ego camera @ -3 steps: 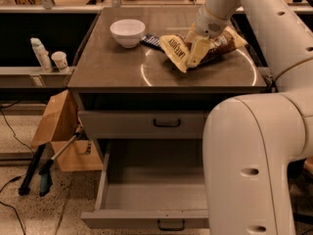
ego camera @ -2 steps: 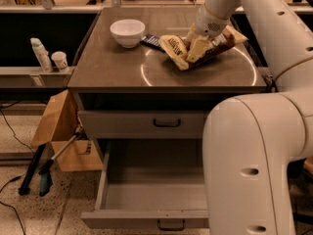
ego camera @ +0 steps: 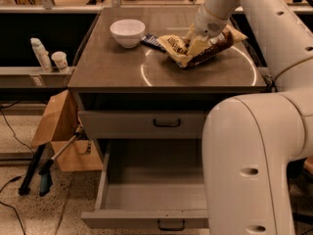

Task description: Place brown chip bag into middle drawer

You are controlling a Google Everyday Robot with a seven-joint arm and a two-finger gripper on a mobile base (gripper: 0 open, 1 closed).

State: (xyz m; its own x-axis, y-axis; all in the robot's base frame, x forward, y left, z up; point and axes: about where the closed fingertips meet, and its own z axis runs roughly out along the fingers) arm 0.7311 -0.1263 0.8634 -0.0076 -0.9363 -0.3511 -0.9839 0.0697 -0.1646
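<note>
The brown chip bag (ego camera: 177, 50), tan-yellow with a dark brown panel, lies crumpled on the grey countertop (ego camera: 117, 70) at the back right. My gripper (ego camera: 196, 47) comes down from the upper right and is shut on the bag's middle, with its left end tipped up. The middle drawer (ego camera: 132, 220) stands pulled open below the counter. Its inside shows nothing in it, and its right part is hidden behind my white body (ego camera: 254, 165).
A white bowl (ego camera: 127, 32) and a small dark blue packet (ego camera: 152, 41) sit left of the bag. The closed upper drawer front (ego camera: 146, 124) is above the open drawer. A cardboard box (ego camera: 58, 126) and tools stand on the floor at left. A bottle and a cup stand on a side ledge.
The gripper has closed on the bag, and the bag still rests on the counter. The drawer has stayed open.
</note>
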